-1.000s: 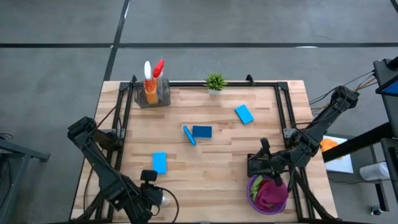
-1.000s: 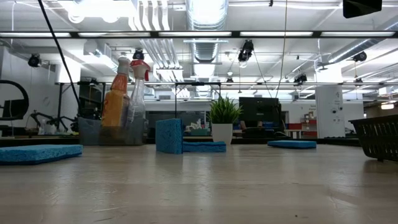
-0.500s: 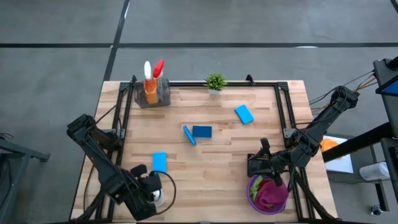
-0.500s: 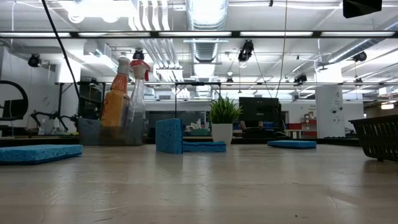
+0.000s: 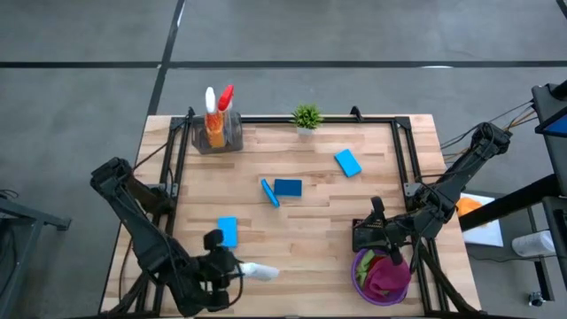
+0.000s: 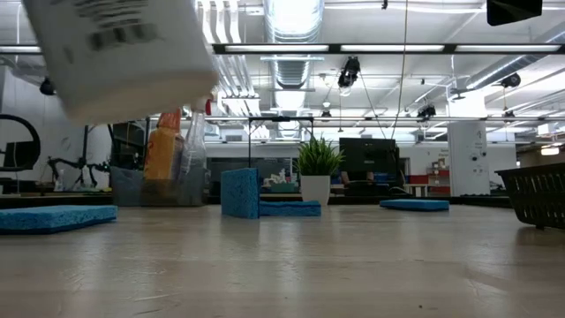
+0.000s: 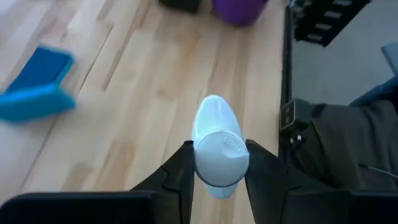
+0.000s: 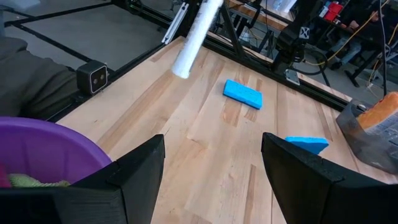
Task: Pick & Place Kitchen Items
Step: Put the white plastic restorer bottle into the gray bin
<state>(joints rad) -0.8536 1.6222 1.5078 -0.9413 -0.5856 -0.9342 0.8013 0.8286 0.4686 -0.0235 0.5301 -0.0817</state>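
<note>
Left gripper (image 5: pixel 232 268): clenched on the white spray bottle (image 5: pixel 259 271), carried tilted above the table's near edge, base toward the right side.
Grip: my fingers (image 7: pixel 182 167) pinch the bottle at its top, so it stays clear of the wood in transit.
Right gripper (image 5: pixel 372 232): jaws apart, empty, parked beside the purple bowl (image 5: pixel 362 288) at the near right corner.
Sponges: nearest blue sponge (image 5: pixel 227 230) lies flat just beyond my left gripper.
Holder (image 5: pixel 218 135): at the far left corner, already keeping two bottles upright; likely destination.

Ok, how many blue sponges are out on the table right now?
4: one near the left tool, a flat one mid-table, one on edge touching it, one toward the far right. None seems hidden.
</note>
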